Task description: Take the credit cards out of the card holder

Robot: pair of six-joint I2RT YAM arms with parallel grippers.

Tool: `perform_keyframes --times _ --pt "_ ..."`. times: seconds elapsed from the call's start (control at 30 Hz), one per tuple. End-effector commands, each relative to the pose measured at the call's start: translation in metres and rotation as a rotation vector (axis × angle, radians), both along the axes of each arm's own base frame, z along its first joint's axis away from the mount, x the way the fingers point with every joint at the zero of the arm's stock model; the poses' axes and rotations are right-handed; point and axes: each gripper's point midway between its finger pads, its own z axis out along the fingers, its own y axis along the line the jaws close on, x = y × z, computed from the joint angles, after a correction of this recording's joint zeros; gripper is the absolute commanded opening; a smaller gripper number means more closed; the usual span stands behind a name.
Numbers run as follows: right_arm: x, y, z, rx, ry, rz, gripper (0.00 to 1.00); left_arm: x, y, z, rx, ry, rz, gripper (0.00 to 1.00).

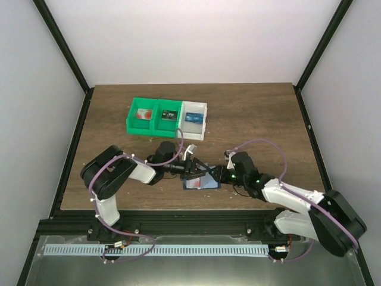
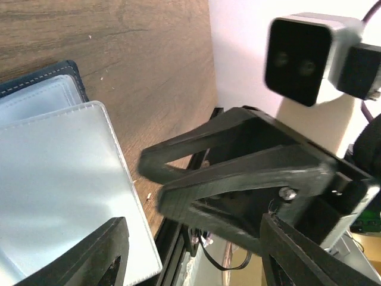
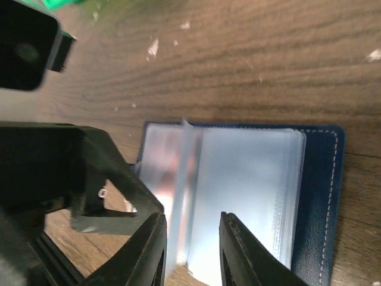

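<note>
The card holder [image 1: 201,184] lies open on the table between my two grippers. It is dark navy with pale clear pocket leaves [image 3: 250,185]. One leaf [image 3: 189,173] stands up, and a reddish-pink tint [image 3: 172,164] shows through the pocket beside it, likely a credit card. My right gripper [image 3: 193,253] is open, with its fingers on either side of the raised leaf at the holder's near edge. My left gripper [image 2: 190,262] is wide open and empty, with one finger [image 2: 101,256] over a clear leaf [image 2: 59,179]. The grippers face each other closely over the holder [image 1: 205,174].
A green bin [image 1: 152,116] and a white bin [image 1: 194,119] stand at the back of the table. A whitish thing with a red spot [image 1: 143,115] lies in the left green compartment. The table's near edge [image 1: 178,208] is just in front of the holder.
</note>
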Motion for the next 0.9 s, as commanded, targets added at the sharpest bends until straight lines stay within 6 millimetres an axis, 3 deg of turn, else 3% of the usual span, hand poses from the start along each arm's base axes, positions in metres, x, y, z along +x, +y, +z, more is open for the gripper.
perform_keyframes --times 0.0,0.2,0.33,0.6,0.87 --pt "0.002 -0.016 0.013 -0.019 -0.053 -0.072 0.27 0.011 0.002 0.008 -0.009 -0.051 0.019 0.62" --pt "0.002 -0.009 0.050 0.072 -0.129 -0.052 0.28 0.030 0.035 0.008 0.037 -0.083 0.102 0.63" --pt "-0.001 0.004 0.058 0.120 -0.136 0.009 0.29 0.039 0.054 0.002 0.097 -0.118 0.154 0.64" --pt "-0.005 0.027 0.023 0.057 -0.033 0.110 0.28 0.041 0.070 -0.031 0.262 -0.120 0.181 0.69" --pt "-0.008 0.017 -0.029 -0.088 0.090 0.089 0.23 0.043 0.072 -0.048 0.315 -0.110 0.180 0.71"
